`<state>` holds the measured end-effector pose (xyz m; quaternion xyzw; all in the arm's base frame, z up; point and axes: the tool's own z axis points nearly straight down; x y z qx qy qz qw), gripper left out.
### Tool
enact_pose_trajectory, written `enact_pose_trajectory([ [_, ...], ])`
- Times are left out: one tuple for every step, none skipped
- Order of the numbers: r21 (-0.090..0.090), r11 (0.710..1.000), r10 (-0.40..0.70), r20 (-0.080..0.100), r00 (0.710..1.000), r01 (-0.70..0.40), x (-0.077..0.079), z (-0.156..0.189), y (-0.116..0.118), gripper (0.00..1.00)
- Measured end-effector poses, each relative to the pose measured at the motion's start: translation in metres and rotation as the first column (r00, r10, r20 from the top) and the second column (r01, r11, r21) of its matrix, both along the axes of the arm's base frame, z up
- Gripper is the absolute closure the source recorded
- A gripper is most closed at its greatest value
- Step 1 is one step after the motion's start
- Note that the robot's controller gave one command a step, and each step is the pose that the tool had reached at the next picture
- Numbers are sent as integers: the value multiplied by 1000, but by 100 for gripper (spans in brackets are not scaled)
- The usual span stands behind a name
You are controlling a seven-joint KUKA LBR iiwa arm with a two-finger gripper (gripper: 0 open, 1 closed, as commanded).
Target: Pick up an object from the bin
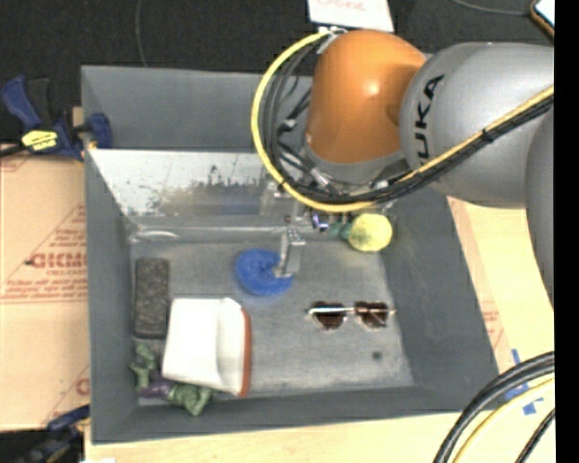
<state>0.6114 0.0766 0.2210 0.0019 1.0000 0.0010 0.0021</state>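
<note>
Shifting the gripper (291, 257) toward 8 o'clock should centre it on the blue round lump (259, 274); gripper spread: cannot tell.

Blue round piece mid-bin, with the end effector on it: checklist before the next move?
1. Target under tool: ok. The end effector is down at the flat blue round plastic piece.
2. Centred on target: not ok. It sits at the piece's right edge.
3. Piece gripped: cannot tell.
4. Right-side neighbours clear: ok. The yellow fuzzy ball and the brown-lensed sunglasses lie apart from the piece.
5. Left-side things clear: ok. The dark grey sponge block, white box with orange edge and green toy figures lie apart from it.
</note>
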Motion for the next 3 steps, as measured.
enact_pose_trajectory([
  [0,1000,0,0,1000,0,0,0,0,0],
  [2,1000,-22,3,1000,22,43,-50,3,0],
  [0,1000,7,13,1000,-7,39,-86,-56,0],
])
